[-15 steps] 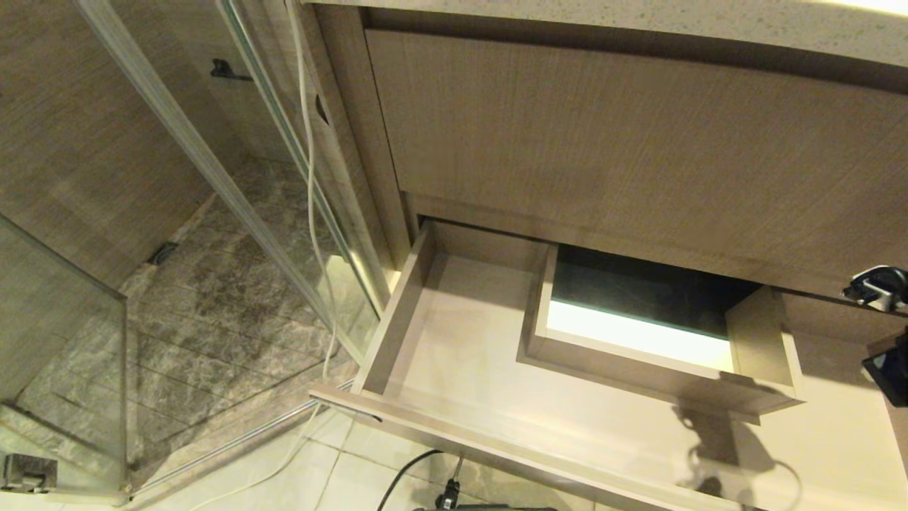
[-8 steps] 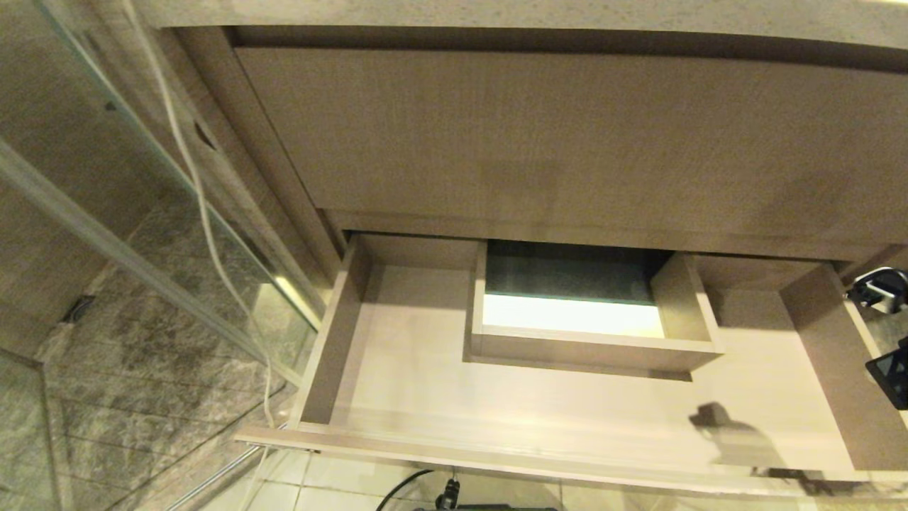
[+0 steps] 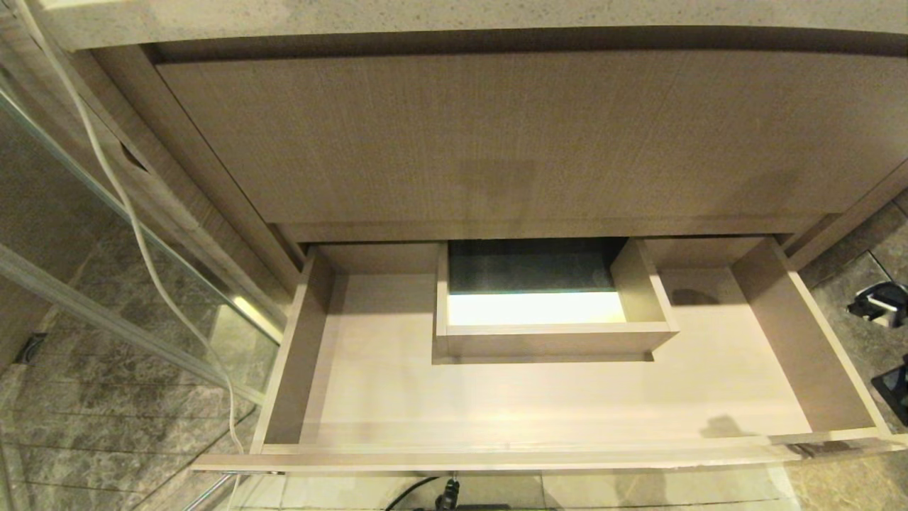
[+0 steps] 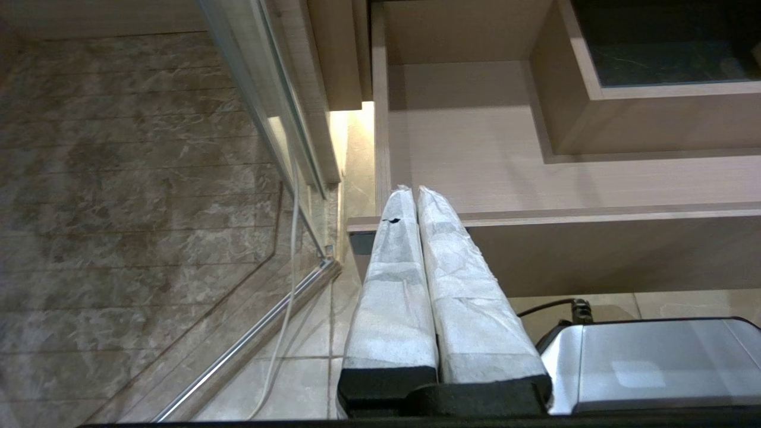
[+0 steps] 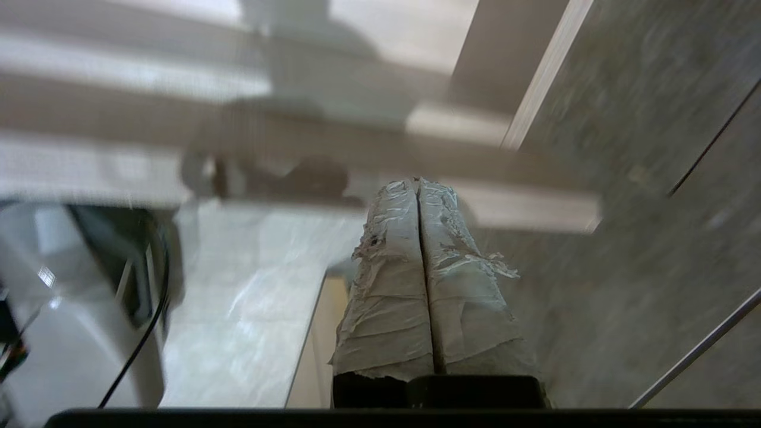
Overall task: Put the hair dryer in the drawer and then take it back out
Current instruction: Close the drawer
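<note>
The drawer (image 3: pixel 539 404) is pulled wide open under the vanity, and its light wood floor is bare around a boxed cut-out (image 3: pixel 553 339). No hair dryer is in view. My left gripper (image 4: pixel 414 190) is shut and empty; it hangs just in front of the left end of the drawer (image 4: pixel 511 178) front. My right gripper (image 5: pixel 417 182) is also shut and empty, low beside the right end of the drawer (image 5: pixel 535 205) front, over the dark floor. Only a black part of the right arm (image 3: pixel 879 304) shows at the right edge of the head view.
A taller wood-grain panel (image 3: pixel 496 135) stands above the drawer, under the stone countertop (image 3: pixel 425 14). A glass shower door (image 3: pixel 106 284) with a hanging white cord (image 3: pixel 142 241) is to the left. A black cable (image 3: pixel 418 490) and my silver base (image 4: pixel 648 362) lie below the drawer front.
The whole head view has swung, so the open drawer now sits centred and square. The drawer itself stays open and empty. The arm's shadow has shrunk to the drawer's front right.
</note>
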### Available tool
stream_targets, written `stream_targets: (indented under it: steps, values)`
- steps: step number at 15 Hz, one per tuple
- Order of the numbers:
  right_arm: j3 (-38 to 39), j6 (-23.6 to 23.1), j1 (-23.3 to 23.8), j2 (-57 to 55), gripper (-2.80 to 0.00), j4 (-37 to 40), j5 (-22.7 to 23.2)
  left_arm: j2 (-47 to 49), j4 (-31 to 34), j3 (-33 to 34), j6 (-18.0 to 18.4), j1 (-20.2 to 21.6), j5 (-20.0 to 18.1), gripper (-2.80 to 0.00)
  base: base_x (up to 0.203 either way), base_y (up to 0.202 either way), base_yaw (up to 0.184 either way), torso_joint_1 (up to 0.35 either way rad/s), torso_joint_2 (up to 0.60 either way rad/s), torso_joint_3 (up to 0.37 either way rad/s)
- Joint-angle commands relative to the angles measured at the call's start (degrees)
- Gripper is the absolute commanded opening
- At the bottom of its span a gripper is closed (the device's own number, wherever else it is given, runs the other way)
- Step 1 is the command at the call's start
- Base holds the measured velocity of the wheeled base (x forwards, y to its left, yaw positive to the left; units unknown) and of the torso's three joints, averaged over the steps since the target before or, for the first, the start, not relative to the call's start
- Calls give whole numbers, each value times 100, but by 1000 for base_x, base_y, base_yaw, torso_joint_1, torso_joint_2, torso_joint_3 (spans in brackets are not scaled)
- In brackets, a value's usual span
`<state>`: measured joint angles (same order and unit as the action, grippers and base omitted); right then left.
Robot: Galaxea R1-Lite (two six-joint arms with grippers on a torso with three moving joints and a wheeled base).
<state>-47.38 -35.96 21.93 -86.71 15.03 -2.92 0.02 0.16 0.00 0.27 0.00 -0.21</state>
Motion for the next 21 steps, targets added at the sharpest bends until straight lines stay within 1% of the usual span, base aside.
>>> stream_targets:
  steps: [1, 3, 6, 8, 10, 14, 17, 18, 19, 20, 21]
  values:
    - [216, -42, -5, 23, -280, 548, -62, 6, 2, 9, 0, 0, 3, -280, 0, 0, 0, 0, 0, 0]
    - [297, -68, -5, -58, -280, 1023, -143, 6, 2, 8, 0, 0, 3, -280, 0, 0, 0, 0, 0, 0]
    - [348, -39, -5, -524, -280, 1410, -471, 6, 2, 9, 0, 0, 3, -280, 0, 0, 0, 0, 0, 0]
    - [363, -32, -7, -931, -280, 1464, -551, 6, 2, 4, 0, 0, 3, -280, 0, 0, 0, 0, 0, 0]
    - [336, -39, -15, -1336, -280, 1310, -564, 6, -6, 9, 0, 0, 3, -280, 0, 0, 0, 0, 0, 0]
    - [179, -26, -99, -2090, -280, 780, -569, 6, 2, 3, 0, 0, 3, -280, 0, 0, 0, 0, 0, 0]
    - [-145, 26, -101, -2160, -280, 463, -552, 6, 2, 9, 0, 0, 3, -280, 0, 0, 0, 0, 0, 0]
    - [-167, 61, -101, -2130, -280, 104, -549, 6, 2, 8, 0, 0, 3, -280, 0, 0, 0, 0, 0, 0]
    - [-208, 164, -101, -2085, -280, -461, -535, 6, 2, 9, 0, 0, 3, -280, 0, 0, 0, 0, 0, 0]
    - [-278, 420, -106, -2045, -280, -1003, -522, 6, -5, 9, 0, 0, 3, -280, 0, 0, 0, 0, 0, 0]
    - [-426, 786, -157, -2027, -280, -1525, -515, 6, 2, 9, 0, 0, 3, -280, 0, 0, 0, 0, 0, 0]
